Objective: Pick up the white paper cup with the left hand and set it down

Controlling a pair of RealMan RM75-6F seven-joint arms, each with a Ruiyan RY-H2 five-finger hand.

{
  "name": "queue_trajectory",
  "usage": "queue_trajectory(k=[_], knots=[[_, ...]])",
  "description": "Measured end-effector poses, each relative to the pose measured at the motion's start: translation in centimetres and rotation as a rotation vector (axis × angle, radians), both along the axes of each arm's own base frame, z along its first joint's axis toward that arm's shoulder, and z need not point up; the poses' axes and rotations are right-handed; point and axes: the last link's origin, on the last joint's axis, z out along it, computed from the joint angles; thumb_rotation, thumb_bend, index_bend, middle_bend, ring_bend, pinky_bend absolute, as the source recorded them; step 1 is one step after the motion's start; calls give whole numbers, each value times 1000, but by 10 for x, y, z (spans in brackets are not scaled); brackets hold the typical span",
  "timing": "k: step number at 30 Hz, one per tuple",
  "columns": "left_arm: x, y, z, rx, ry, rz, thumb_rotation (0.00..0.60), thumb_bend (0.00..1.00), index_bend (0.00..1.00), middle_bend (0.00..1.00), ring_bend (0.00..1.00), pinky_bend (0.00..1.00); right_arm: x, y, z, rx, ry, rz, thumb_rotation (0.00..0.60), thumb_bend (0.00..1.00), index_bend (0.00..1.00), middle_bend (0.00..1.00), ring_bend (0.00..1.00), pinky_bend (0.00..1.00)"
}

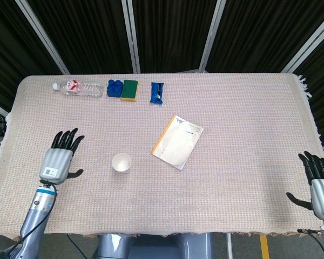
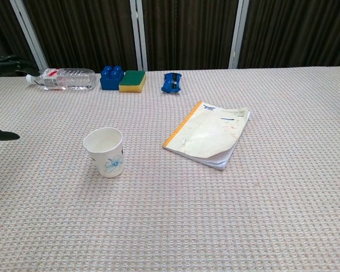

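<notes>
Zero progress really, white paper cup [image 1: 121,162] upright on table [image 1: 232,135], near-left of notebook [image 1: 177,141]; left hand [image 1: 60,158] spread, empty, left of cup, apart; grab, lift, set-down all left

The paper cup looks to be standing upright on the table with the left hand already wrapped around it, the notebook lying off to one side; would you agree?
Not quite: the left hand is open and apart from the paper cup, not wrapped around it, as the head view shows. The cup does stand upright on the table, with the notebook lying to one side.
</notes>
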Motion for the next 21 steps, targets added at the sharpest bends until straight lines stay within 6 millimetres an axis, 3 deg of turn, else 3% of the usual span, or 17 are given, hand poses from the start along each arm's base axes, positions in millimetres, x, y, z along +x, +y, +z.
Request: queue_trajectory(k=[14,21], knots=[[48,25,-53,-150,25,32,600,50,154,0,0,0,-1,0,3,-1,-20,1,600,0,0,0,0,0],[60,31,-70,-168,28,20,600,56,207,0,0,0,-1,0,5,-1,-28,6,600,0,0,0,0,0]])
